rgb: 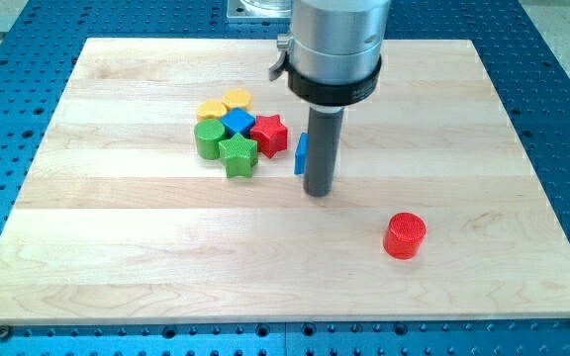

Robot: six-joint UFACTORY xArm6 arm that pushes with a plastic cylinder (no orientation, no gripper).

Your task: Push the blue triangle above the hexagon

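My tip (317, 191) rests on the wooden bench (146, 247) a little right of its middle; there is no pincer on this arm, only the dark rod under a broad grey cylinder (334, 44), so nothing is spread or pinched. The blue triangle (301, 154) stands just beside the rod on the view's left, mostly hidden behind it, only a narrow blue edge showing; it seems to touch the rod, though I cannot tell for certain.

Further to the view's left sits a tight cluster of blocks: a green star (237, 154) at the front; a green cylinder (209, 138) touching it on the left; a red star (269, 133) on the right; a blue cube (237, 122) in the middle; behind these, a yellow hexagon (237, 99) and another yellow block (212, 109) whose shape I cannot make out. The blue triangle lies to the right of this cluster and lower in the view than the yellow hexagon.

A red cylinder (405, 235) stands alone toward the view's bottom right, well apart from the tip.
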